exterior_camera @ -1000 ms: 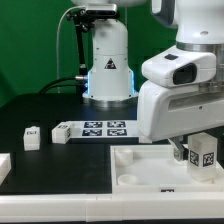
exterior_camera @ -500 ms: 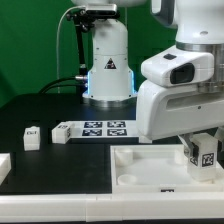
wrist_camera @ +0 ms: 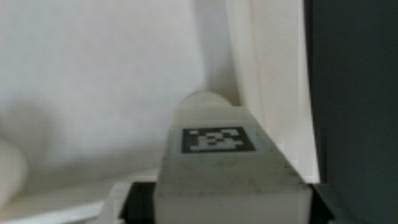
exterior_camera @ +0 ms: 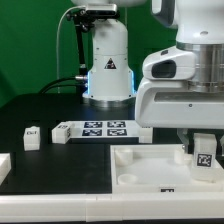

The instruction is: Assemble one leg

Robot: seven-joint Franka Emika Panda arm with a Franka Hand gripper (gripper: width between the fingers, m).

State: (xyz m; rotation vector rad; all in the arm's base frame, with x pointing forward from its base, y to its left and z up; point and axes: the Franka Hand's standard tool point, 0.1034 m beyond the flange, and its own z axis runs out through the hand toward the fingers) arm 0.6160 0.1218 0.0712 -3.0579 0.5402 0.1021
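Observation:
My gripper (exterior_camera: 203, 150) is shut on a white leg (exterior_camera: 204, 154) with a black-and-white tag on its face. It holds the leg over the right end of the large white tray-like panel (exterior_camera: 140, 166), near a corner. In the wrist view the leg (wrist_camera: 222, 150) fills the space between the two dark fingers (wrist_camera: 143, 203), and the white panel (wrist_camera: 89, 100) lies behind it. Another small white leg (exterior_camera: 32, 137) stands on the black table at the exterior view's left.
The marker board (exterior_camera: 95, 129) lies on the table in front of the arm's base (exterior_camera: 108, 75). A white part (exterior_camera: 4, 165) sits at the exterior view's left edge. A round socket (exterior_camera: 126, 178) shows in the panel's near corner.
The gripper has turned in place and shut on the leg over the panel's right end. The other parts have not moved.

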